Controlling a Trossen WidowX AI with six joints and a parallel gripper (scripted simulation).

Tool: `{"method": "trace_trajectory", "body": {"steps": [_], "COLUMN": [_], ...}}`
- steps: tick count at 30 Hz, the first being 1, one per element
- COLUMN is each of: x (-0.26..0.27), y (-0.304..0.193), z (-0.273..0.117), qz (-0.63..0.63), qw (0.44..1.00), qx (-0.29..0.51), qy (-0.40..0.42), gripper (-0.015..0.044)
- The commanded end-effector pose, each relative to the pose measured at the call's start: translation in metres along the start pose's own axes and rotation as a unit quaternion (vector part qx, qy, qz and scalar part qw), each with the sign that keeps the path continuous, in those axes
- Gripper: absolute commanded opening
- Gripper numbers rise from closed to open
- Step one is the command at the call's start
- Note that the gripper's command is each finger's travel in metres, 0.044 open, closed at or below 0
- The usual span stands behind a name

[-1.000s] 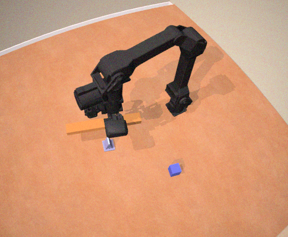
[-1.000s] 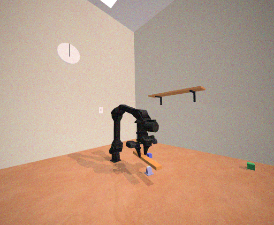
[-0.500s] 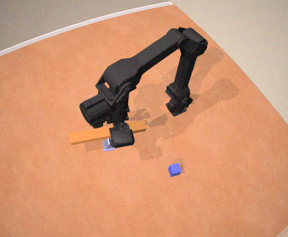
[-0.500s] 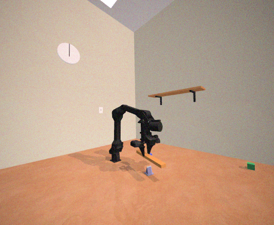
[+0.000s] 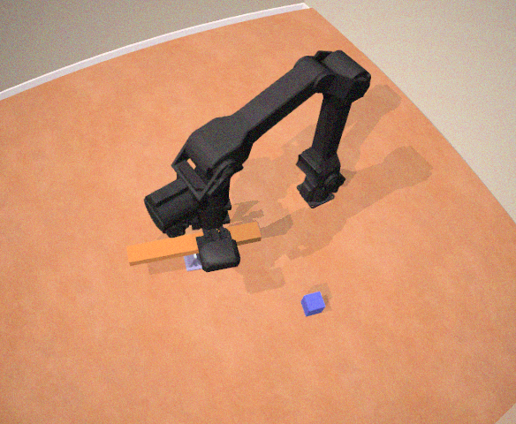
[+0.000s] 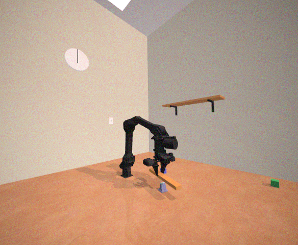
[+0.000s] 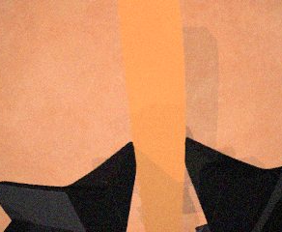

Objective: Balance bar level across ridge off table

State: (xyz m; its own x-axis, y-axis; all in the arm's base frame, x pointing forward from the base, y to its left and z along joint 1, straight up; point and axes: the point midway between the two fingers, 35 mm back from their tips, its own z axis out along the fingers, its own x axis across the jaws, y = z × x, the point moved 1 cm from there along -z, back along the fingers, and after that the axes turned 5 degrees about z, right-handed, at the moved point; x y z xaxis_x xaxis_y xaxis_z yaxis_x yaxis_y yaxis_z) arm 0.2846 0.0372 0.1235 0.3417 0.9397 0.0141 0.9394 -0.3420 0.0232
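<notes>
My gripper (image 5: pixel 216 236) (image 6: pixel 160 174) (image 7: pixel 158 145) is shut on the long orange bar (image 5: pixel 162 248) (image 6: pixel 170 181) (image 7: pixel 155 72), with the fingers on its two long sides. The bar is held above the table, and its shadow falls apart from it. It looks roughly level. The small pale blue ridge (image 5: pixel 191 263) (image 6: pixel 163 187) stands on the table close to the bar. In the top view the ridge is partly hidden by the gripper and bar; in the exterior view it stands in front of the bar. The wrist view does not show it. No contact between bar and ridge can be made out.
A blue cube (image 5: pixel 313 303) (image 6: pixel 165 171) lies on the orange table (image 5: pixel 157 356) (image 6: pixel 91 213), away from the bar. A green block (image 6: pixel 274 183) lies far to the right in the exterior view. A shelf (image 6: pixel 194 101) is on the wall behind.
</notes>
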Motion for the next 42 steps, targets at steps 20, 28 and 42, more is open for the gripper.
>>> {"method": "trace_trajectory", "body": {"steps": [20,28,42], "x": [-0.001,-0.001,-0.002], "y": [-0.001,-0.001,-0.001], "z": [0.015,0.016,0.017], "qz": [0.002,0.002,0.002], "qw": [1.000,1.000,1.000], "qx": [0.000,0.000,0.000], "qy": [-0.001,-0.001,-0.001], "gripper": [0.0000,0.0000,0.0000]}}
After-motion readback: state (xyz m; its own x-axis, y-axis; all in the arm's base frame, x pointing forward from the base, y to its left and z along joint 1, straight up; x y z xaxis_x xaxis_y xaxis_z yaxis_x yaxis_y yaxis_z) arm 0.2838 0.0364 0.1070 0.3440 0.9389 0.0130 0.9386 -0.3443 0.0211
